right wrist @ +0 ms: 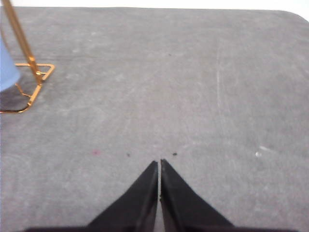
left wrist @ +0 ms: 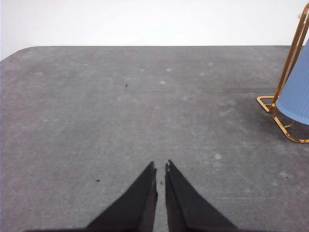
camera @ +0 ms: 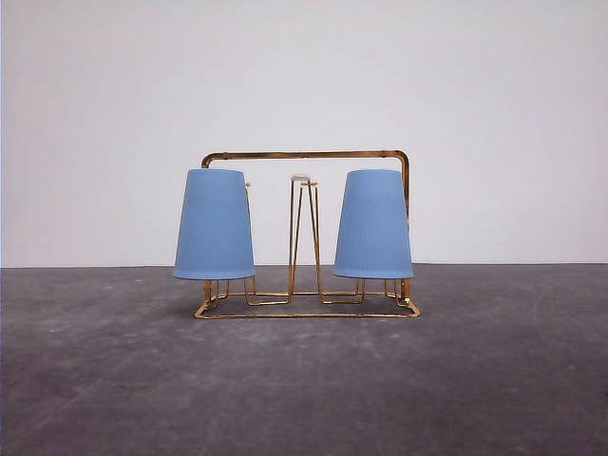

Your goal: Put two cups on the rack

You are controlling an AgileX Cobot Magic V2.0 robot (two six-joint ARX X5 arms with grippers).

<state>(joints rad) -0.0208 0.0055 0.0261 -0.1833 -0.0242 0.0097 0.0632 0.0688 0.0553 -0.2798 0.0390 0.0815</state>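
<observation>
Blue cups both hang upside down on the gold rack [camera: 304, 157], left cup [camera: 214, 224] & right cup [camera: 372, 224] w/ a bare prong between, so job looks done; left claw [left wrist: 160, 166] & right claw [right wrist: 159, 163] closed, empty, over bare bench [camera: 304, 380].

Two cups [camera: 214, 224] [camera: 372, 224] sit upturned on the rack's [camera: 304, 309] left and right ends
</observation>
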